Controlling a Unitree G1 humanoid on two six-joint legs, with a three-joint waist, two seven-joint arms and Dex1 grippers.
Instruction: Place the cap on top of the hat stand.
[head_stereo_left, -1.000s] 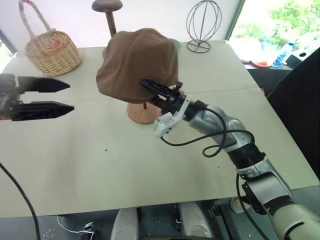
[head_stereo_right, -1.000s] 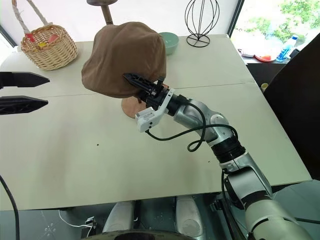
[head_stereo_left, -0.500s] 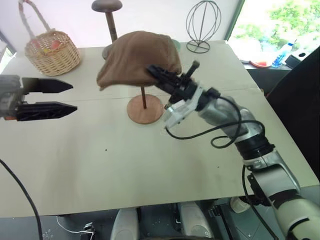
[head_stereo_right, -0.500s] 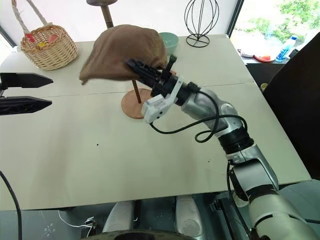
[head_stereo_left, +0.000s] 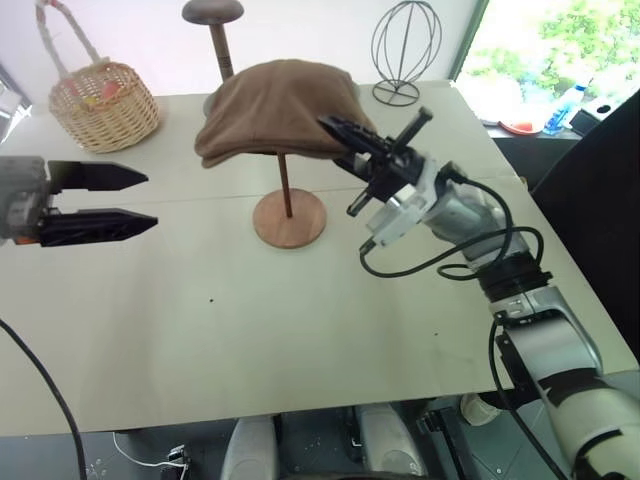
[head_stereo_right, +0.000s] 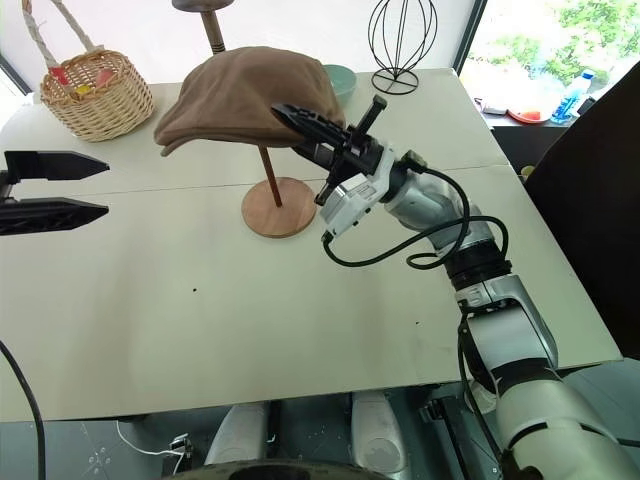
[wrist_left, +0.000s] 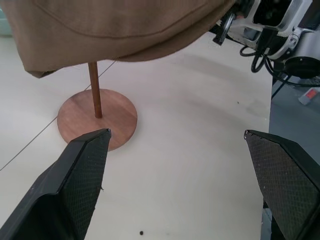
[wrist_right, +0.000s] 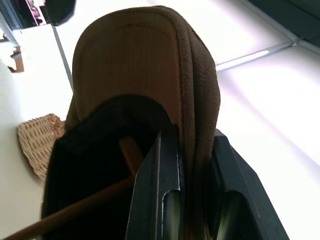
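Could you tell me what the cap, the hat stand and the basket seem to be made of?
Cap: soft brown fabric, perhaps suede or fine cord; it looks matte, finely ribbed and floppy, with stitched seams in the right wrist view.
Hat stand: reddish-brown wood with a smooth satin finish; faint grain shows on the round base.
Basket: woven wicker or straw, pale and natural, with a wrapped handle.

Surface: pale cream table, a thin seam line running across its width, one small dark speck on the near half.
Far left: woven wicker basket with tall handle.
Centre: hat stand, round reddish-brown base flat on the table, thin rod upright.
Far middle: darker dome-topped wooden stand.
Far right: wire globe-shaped stand.
Behind hat stand: pale green bowl, partly hidden.
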